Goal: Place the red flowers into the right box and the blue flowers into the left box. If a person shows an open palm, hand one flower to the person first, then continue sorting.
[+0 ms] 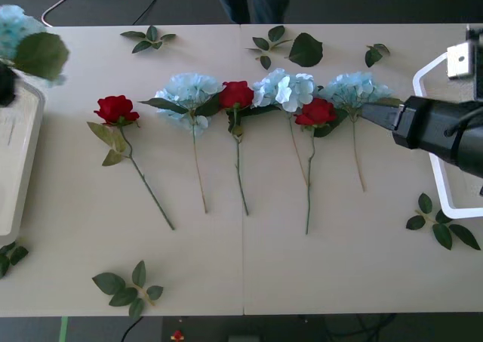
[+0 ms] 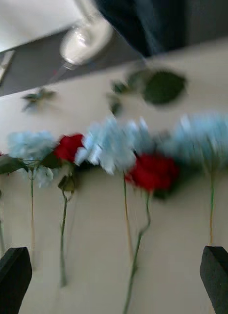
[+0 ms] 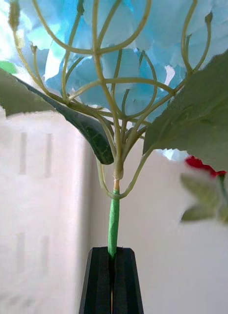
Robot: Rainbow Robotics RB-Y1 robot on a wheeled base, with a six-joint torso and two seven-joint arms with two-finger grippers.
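Black fingers (image 3: 112, 279) of my left gripper (image 3: 112, 255) sit clamped on the green stem of a blue flower (image 3: 118, 59), held at the table's far left over the left box (image 1: 19, 161). My right gripper (image 2: 114, 274) has its fingers wide apart, hovering nr the right end of the row: 3 red flowers (image 1: 116, 109) & 3 blue ones (image 1: 185, 91) lie w/ stems toward me. Right box (image 1: 445, 198) is under the right arm (image 1: 441, 130)

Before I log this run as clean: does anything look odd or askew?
Nothing stands out. Six flowers lie in a row on the table; the left gripper holds a blue flower by its stem over the left box. The right gripper hangs open above the row.
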